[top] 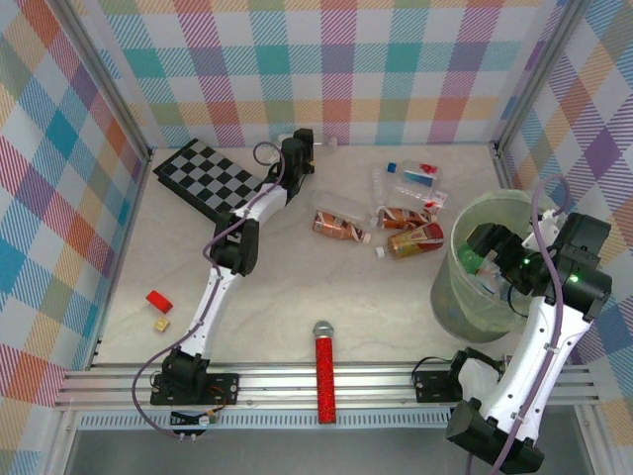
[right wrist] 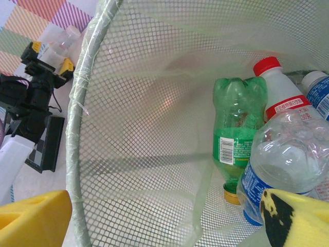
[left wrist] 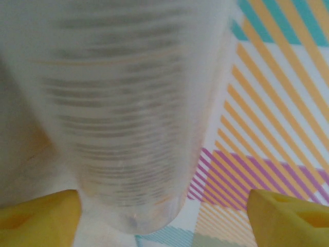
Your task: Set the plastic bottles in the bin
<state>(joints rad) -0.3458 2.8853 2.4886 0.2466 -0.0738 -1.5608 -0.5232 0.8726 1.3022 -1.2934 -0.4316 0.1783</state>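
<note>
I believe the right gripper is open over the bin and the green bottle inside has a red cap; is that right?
Not quite. In the right wrist view the green bottle has a yellow cap; the red cap sits on the white bottle beside it. The right gripper is indeed open over the bin.

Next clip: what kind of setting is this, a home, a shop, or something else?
Probably a lab's enclosed tabletop robot cell: plaid-patterned walls box in the table, and the left arm and right arm are bolted to an aluminium rail at its near edge.
</note>
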